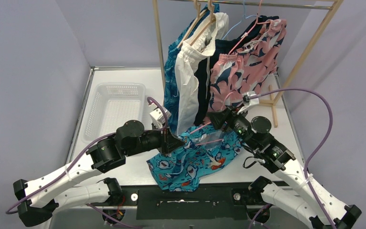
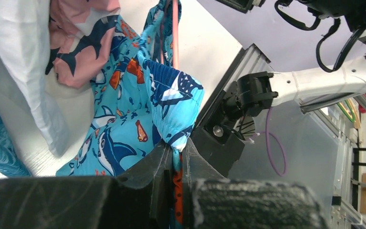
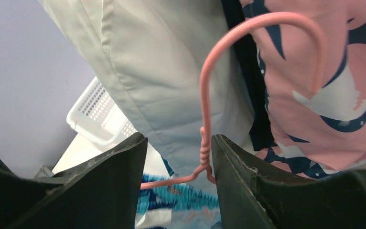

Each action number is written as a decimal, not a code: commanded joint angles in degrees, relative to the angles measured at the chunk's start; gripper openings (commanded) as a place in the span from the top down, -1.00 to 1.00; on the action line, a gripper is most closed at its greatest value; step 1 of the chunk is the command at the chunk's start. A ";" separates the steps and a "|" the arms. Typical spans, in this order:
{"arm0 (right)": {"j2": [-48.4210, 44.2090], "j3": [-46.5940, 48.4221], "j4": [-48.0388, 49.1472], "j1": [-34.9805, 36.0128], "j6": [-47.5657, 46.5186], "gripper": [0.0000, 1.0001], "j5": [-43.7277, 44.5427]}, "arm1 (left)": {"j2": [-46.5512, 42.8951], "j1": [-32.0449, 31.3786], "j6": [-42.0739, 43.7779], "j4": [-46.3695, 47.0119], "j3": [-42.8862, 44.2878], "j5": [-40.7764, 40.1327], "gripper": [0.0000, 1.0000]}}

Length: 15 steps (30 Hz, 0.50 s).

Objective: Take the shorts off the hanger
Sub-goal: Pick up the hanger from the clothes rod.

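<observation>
Top view: teal shorts [image 1: 190,164] are lying crumpled on the table [image 1: 133,78] near its front edge, between the arms, with the hanger [image 1: 209,141] across them. Four other pairs are hanging on the rack [image 1: 158,43]. Left gripper [image 1: 174,142] is meeting the shorts' upper left edge; right gripper [image 1: 214,118] is sitting at the hanger's hook end.

Left wrist: left gripper [image 2: 175,155] is pinching a fold of teal shorts [image 2: 138,114], jaws closed on the fabric.

Right wrist: right gripper [image 3: 178,143] is straddling the hanger's [image 3: 205,95] twisted neck, jaws apart and not clamping.
</observation>
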 commanded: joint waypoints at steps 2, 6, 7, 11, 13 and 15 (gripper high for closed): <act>-4.16 -0.80 4.25 0.94 -0.03 0.02 9.50 | -2.52 -0.20 -0.69 6.69 1.77 1.44 1.00; -3.78 -1.02 3.76 0.84 0.31 0.19 7.26 | -2.74 -0.20 -0.55 6.79 1.83 1.59 1.00; -3.31 -0.94 3.87 0.85 0.68 0.24 6.22 | -2.60 -0.20 -0.54 6.72 2.08 1.71 1.00; -2.04 -0.92 4.49 0.83 3.34 0.38 4.01 | -1.36 -0.20 -0.39 6.59 3.84 2.63 1.00; -2.17 -1.85 5.76 0.87 4.27 0.40 4.02 | -0.97 -0.19 -0.29 6.69 4.07 2.88 1.00; -2.77 -2.56 6.70 0.83 4.63 0.66 4.54 | -0.82 -0.20 -0.35 6.91 3.89 2.83 1.00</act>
